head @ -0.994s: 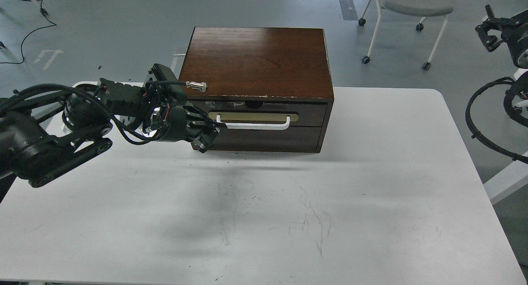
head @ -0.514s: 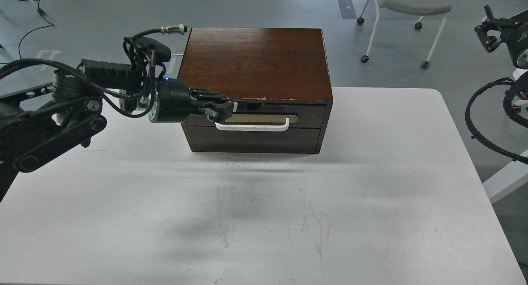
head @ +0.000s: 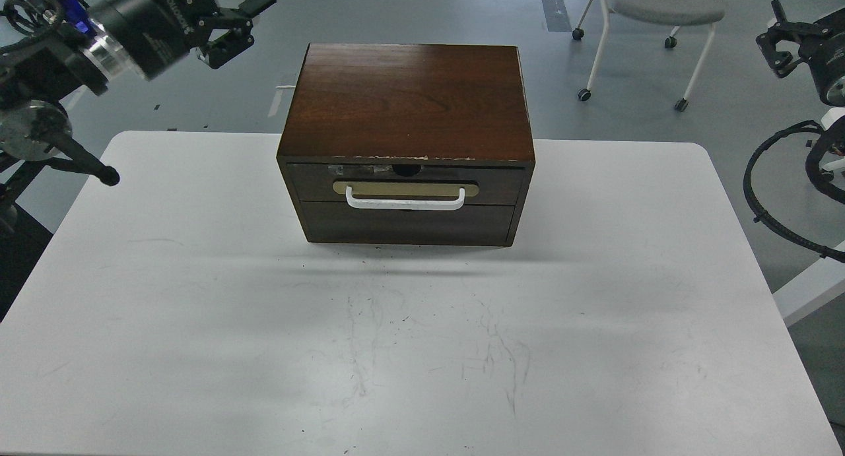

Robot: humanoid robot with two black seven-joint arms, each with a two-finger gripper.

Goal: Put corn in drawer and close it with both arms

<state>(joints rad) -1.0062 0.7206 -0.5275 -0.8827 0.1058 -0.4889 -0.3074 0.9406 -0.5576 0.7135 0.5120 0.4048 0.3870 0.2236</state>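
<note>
Our left gripper (head: 236, 22) has withdrawn from the drawer (head: 403, 183) handle to the upper left, fingers apart, empty. Drawer sits flush, closed. Corn not visible. Right gripper (head: 782, 43): state indeterminable.

Drawer (head: 403, 182) flush in the cabinet (head: 406, 99); left gripper (head: 236, 24) — jaws apart — up left of it.

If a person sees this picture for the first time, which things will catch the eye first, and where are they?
First comes the dark brown cabinet at the back middle of the white table, with its drawer shut and a white handle across the front. Next, the left gripper hangs open at the top left, apart from the cabinet, while the right gripper stays at the far right edge. No corn is visible.
</note>
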